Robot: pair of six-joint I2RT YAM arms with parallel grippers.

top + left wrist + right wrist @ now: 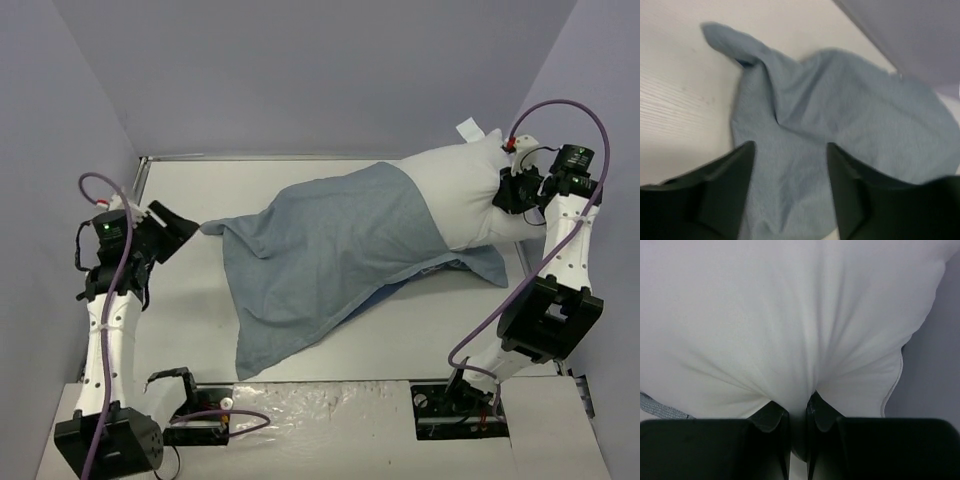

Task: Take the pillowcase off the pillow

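Pillow (468, 190): is lying toward the far right corner of the bench (180, 330), with its white right-hand end sitting bare and a small tag (468, 130) poking toward the far edge.
Pillowcase (330, 250): is covering the pillow's left-hand part and trailing flat across the middle of the bench toward the near left, with one pointed corner reaching toward the left edge.
Right tool (507, 190): is clamping a fold of the pillow's bare end, fingers squeezed together on the white cloth.
Left tool (178, 225): is hovering by the pillowcase's pointed corner with its fingers standing apart and nothing between them.
Progress: the job is looking partly done. A good share of the pillow is showing outside the sack, but the rest is not yet free, since the blue cloth is bulging over it.
Left to do: most likely the left tool is needing a hold on the loose cloth, so that sack and cushion can be drawn apart toward opposite edges.
Top view alone: is giving the whole layout, both arms and how much of the pillow is out.
Left wrist view alone: is making plain the open gap between the fingers, above wrinkled cloth and bare bench.
Right wrist view alone: is showing creases fanning out from the pinch, proof of a firm hold, and a sliver of grey-blue hem at the lower left.
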